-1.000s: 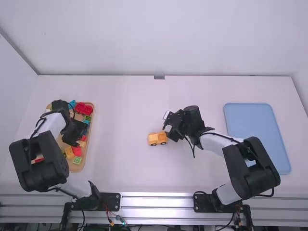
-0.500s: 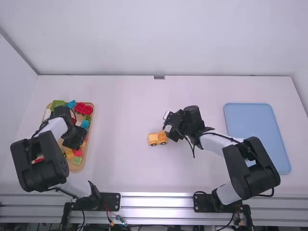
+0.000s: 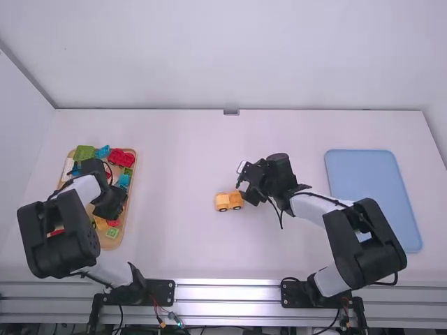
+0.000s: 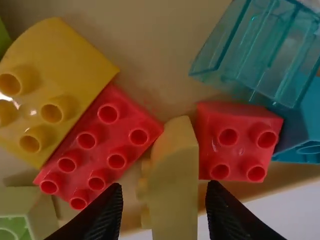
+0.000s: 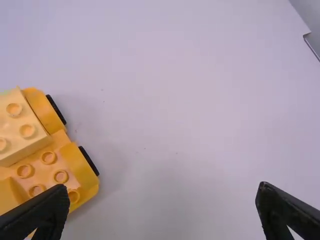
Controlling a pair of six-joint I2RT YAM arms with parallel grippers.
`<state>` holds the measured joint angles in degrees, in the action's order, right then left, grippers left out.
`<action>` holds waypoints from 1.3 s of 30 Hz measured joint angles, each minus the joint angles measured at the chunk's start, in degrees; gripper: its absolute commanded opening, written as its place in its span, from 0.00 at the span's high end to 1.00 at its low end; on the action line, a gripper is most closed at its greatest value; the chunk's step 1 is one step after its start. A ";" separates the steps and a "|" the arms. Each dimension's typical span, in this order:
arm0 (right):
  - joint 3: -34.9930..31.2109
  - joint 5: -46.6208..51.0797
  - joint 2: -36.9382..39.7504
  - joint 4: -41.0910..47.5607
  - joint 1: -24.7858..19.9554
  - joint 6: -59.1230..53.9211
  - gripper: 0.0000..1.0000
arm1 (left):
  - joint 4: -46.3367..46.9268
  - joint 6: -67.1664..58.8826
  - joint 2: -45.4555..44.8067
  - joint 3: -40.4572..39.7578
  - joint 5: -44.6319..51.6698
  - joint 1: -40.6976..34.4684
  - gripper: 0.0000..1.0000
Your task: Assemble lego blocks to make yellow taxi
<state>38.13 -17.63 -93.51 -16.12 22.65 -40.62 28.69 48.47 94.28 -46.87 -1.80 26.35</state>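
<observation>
The picking of a further piece seems to be the step in hand. A curved yellow block (image 4: 174, 182) in the tray (image 3: 110, 244) is straddled by the left hand (image 4: 164, 186), its fingers parted, with nothing seen gripped. The part-built taxi (image 3: 229, 201) is set on the counter (image 3: 174, 174), near the right hand (image 5: 162, 188), which is spread wide and empty. Next, the left fingers need to be closed squarely, without the adjacent red blocks (image 4: 237, 142) being caught.

Blocks (image 3: 84, 153) lie in the left tray (image 3: 110, 244), the car (image 3: 229, 202) between it and the right tray (image 3: 367, 183).
</observation>
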 measured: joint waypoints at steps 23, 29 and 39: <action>0.00 0.04 0.00 0.46 0.00 0.00 0.02 | -5.16 1.49 0.02 2.16 -1.14 -0.50 0.71; 0.00 0.02 0.00 0.44 0.00 -0.02 0.02 | -7.13 1.75 0.00 3.89 -1.46 -0.55 0.75; 0.00 0.04 0.00 0.02 0.31 0.00 0.02 | -6.82 1.18 0.00 3.63 -0.59 -0.55 0.93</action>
<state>38.13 -17.58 -93.51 -16.10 22.96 -40.62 21.87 49.65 94.28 -43.24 -2.39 25.80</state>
